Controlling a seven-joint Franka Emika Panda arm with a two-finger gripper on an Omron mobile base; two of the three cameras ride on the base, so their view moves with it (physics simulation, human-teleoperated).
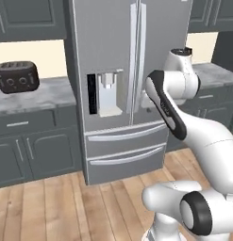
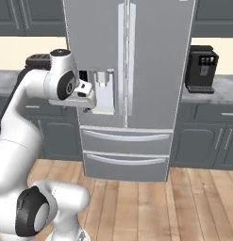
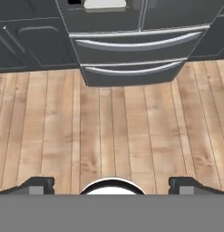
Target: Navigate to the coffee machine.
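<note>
Facing the stainless refrigerator, the base stands on the wood floor before the two lower drawers. The coffee machine sits on the desk right of the refrigerator, against the back wall, near the desk's left end. A toaster rests on the desk left of the refrigerator. The gripper hangs above the floor, jaws released and spread wide, grasping nothing.

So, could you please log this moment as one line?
base: facing fridge | coffee machine: right counter, not reached | gripper: open, empty
</note>
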